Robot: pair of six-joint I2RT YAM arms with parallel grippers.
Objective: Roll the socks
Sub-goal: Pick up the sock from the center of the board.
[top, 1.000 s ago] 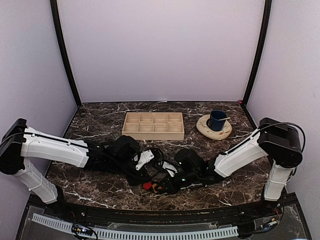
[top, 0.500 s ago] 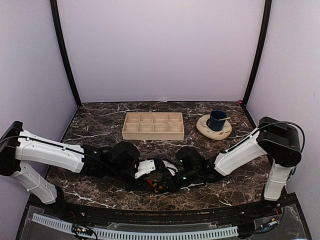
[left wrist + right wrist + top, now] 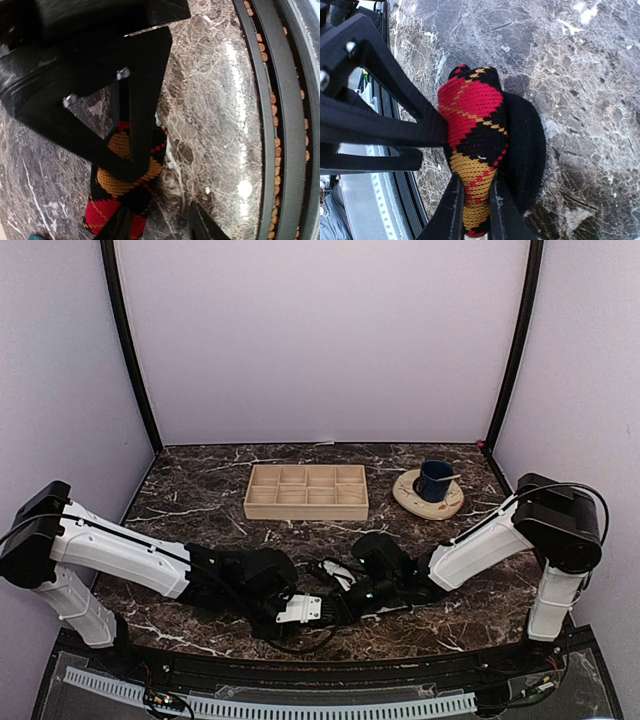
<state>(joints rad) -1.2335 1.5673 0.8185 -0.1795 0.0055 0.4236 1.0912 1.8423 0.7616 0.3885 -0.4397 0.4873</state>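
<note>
Front and centre on the marble table, just inside the black rail, lies the argyle sock. It is bunched into a short fat bundle of red, orange and black diamonds, with a plain black part bulging on one side.

The right gripper is clamped on the sock. Both fingers pinch the orange end, jaws nearly together with fabric between them.

The left gripper comes in from the opposite side with its jaws apart, holding nothing. In the right wrist view, one of its fingers touches the sock's side and the other ends just beside the sock, over bare marble. In the left wrist view, one fingertip overlaps the sock's red end and the other sits off over marble. A finger of the right gripper covers the sock's middle in that view.

A teal sliver shows at the bottom corner of the left wrist view, too little to tell what it is.

In the top view the sock is hidden under the two grippers, which meet near the front edge. The left arm is stretched low from the left and the right arm from the right.

Farther back, mid-table, is a wooden tray with compartments. To its right, near the back corner, a blue cup stands on a saucer.
</note>
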